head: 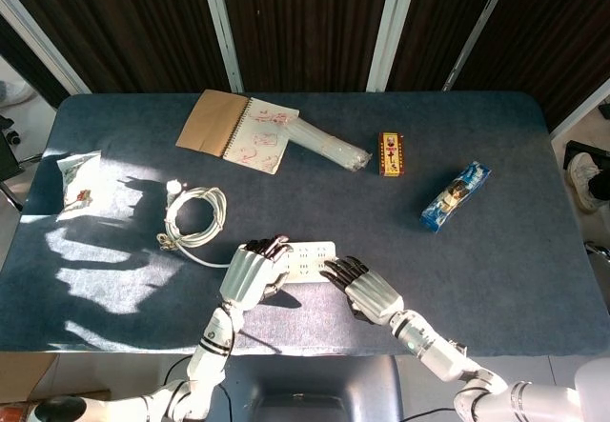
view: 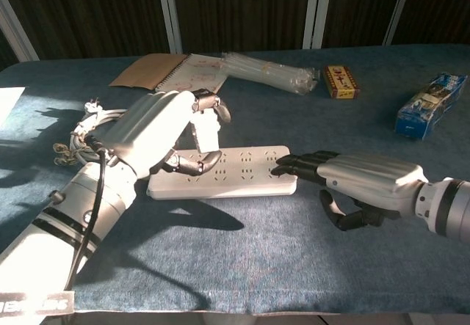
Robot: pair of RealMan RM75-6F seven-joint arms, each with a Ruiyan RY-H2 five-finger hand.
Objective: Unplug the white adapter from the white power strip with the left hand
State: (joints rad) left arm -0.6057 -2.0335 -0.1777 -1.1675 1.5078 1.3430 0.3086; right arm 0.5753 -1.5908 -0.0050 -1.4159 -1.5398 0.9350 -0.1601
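Observation:
The white power strip [view: 233, 180] lies flat near the table's front edge, also seen from the head view as the power strip [head: 307, 257]. My left hand [view: 156, 136] hovers over its left end and grips the white adapter [view: 208, 129] between thumb and fingers, lifted clear of the sockets. In the head view the left hand [head: 251, 271] covers the adapter. My right hand [view: 358, 181] lies palm down, its fingertips [view: 283, 166] pressing the strip's right end; it shows in the head view as the right hand [head: 368, 289].
A coiled white cable [head: 195, 218] runs from the strip's left end. Further back lie a spiral notebook [head: 234, 129], a clear plastic packet [head: 330, 146], a small red and yellow box [head: 390, 153] and a blue box [head: 456, 194]. A white bag [head: 74, 180] sits far left.

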